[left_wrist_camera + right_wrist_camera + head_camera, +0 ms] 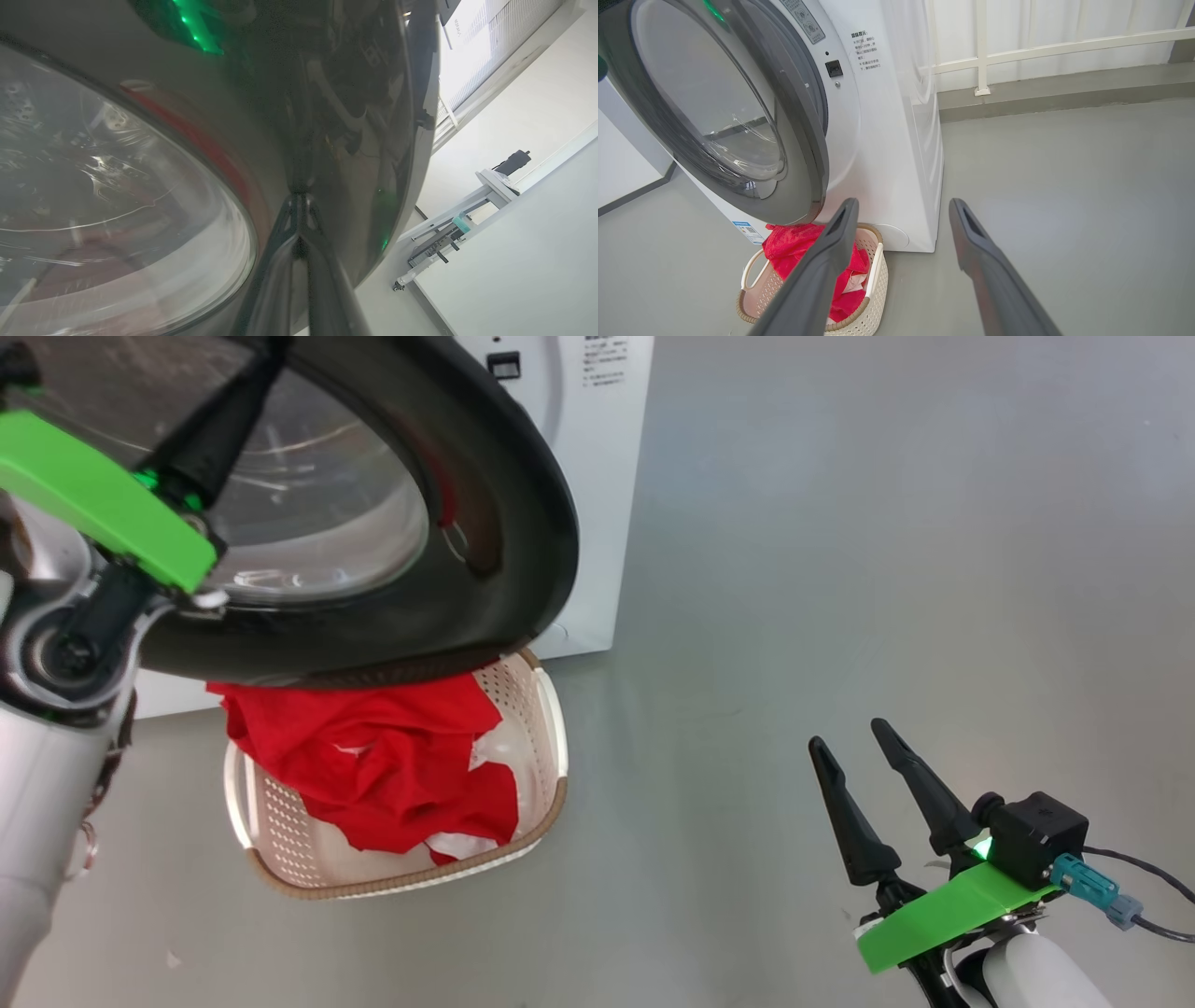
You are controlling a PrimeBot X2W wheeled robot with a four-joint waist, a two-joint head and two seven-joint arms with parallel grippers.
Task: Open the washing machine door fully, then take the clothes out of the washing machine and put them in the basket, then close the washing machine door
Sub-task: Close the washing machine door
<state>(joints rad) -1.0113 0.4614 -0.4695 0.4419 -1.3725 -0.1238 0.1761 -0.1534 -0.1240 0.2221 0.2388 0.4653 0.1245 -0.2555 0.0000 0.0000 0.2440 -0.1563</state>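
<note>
While shut — end effector (299, 212) on door (359, 116)

Right tool (848, 733), lower right of frame: two long, tapered black fingers (845, 812); bright green bracket (943, 910); black box module (1036, 835); teal connector (1083, 879); dark cable (1153, 873). Left tool (266, 364), upper left: matching green left bracket (103, 499); silver-grey forearm (47, 803).

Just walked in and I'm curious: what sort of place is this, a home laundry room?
Likely a test space rather than a home: a washing machine on smooth grey floor, a basket of red clothes before it, and a metal equipment stand by plain white walls.
</note>
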